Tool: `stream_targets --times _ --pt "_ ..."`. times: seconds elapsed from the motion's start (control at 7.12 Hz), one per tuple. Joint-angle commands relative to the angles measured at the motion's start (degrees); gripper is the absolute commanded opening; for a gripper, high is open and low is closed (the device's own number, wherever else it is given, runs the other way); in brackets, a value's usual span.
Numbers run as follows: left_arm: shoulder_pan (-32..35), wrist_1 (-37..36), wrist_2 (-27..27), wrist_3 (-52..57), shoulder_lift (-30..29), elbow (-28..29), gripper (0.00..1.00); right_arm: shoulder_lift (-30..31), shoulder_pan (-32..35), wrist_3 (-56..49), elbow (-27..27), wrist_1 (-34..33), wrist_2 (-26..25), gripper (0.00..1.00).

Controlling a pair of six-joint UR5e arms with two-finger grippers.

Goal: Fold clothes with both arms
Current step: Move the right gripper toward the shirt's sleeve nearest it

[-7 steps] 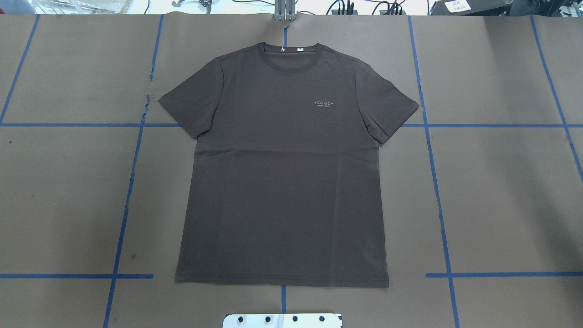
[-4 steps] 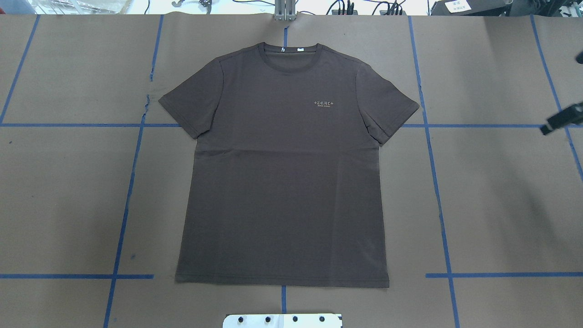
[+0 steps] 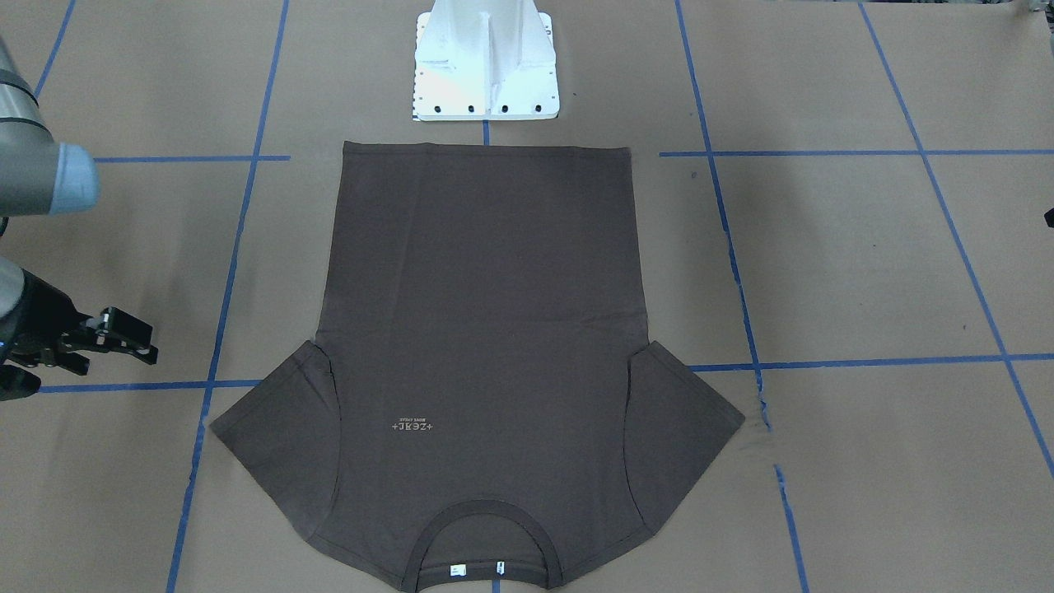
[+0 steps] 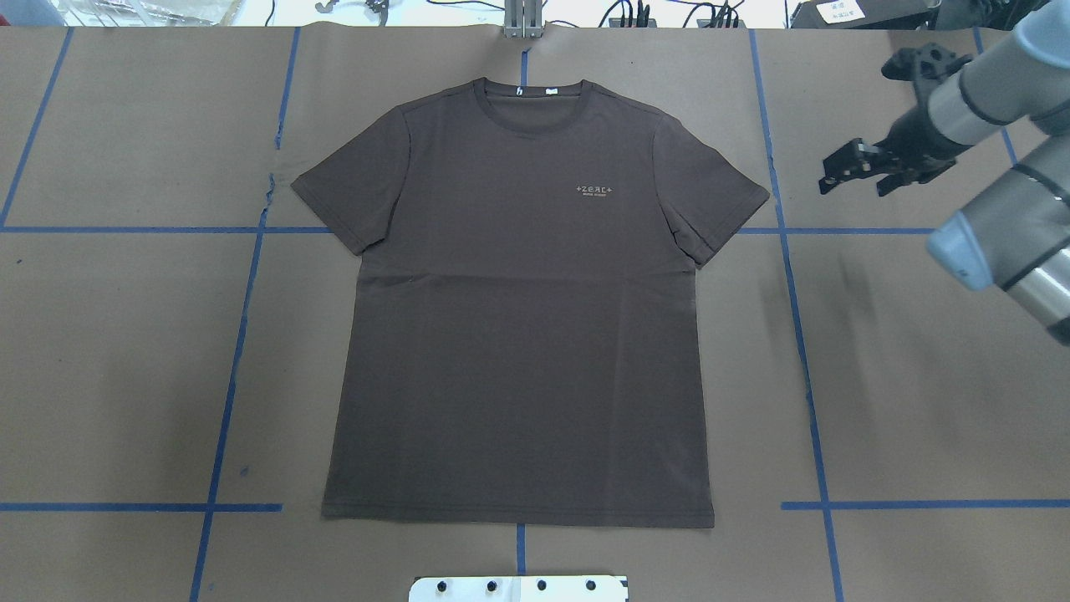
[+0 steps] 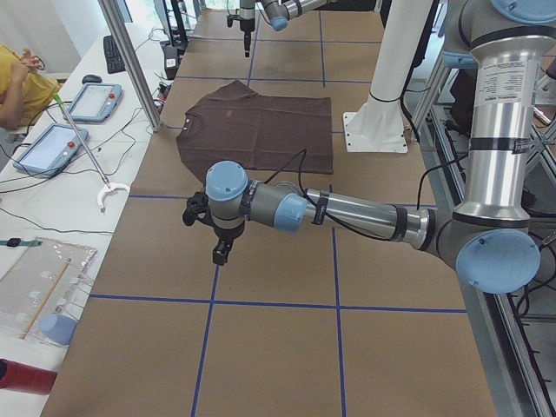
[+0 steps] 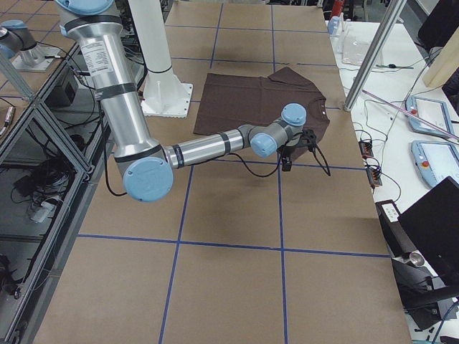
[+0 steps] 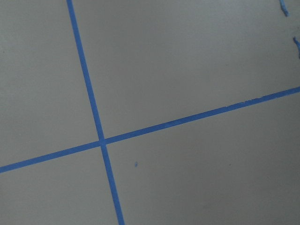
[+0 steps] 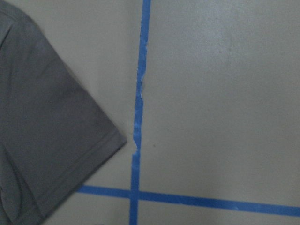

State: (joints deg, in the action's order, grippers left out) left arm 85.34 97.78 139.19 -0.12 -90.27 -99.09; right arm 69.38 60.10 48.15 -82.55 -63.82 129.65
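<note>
Bare table (image 4: 125, 351) flanks the flat T-shirt (image 4: 518, 334) on 2 sides; the white pedestal (image 3: 484, 58) stands just off its hem.

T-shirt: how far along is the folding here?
Done: nothing. The T-shirt lies flat and unfolded, with both sleeves spread. In hand: the right gripper hovers, fingers apart, over bare table beside one sleeve, touching no cloth. The left gripper hangs over bare table well off the shirt. Left: every grasp and fold.

R arm (image 4: 1016, 221) extended, R gripper (image 3: 148, 342) fingers apart; L arm (image 5: 365, 214) extended, L gripper (image 5: 219, 254) aimed down, state unclear.
</note>
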Motion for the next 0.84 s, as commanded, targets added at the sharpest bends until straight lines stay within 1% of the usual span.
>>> stream_targets --times 0.0,0.14,0.42,0.7 --pt "-0.09 0.83 1.08 -0.05 0.01 0.83 1.0 -7.56 -5.15 16.58 7.46 4.14 -8.33 0.83" --pt "0.0 0.83 1.09 0.03 0.01 0.91 1.0 -7.68 -5.78 16.8 8.8 4.23 -8.53 0.79" --pt "-0.09 0.83 1.17 0.03 0.1 0.92 1.0 -10.39 -6.4 16.89 12.4 3.96 -8.8 0.78" --pt "0.0 0.83 1.35 0.03 0.18 1.0 1.0 -11.02 -6.48 15.84 14.52 4.05 -8.88 0.71"
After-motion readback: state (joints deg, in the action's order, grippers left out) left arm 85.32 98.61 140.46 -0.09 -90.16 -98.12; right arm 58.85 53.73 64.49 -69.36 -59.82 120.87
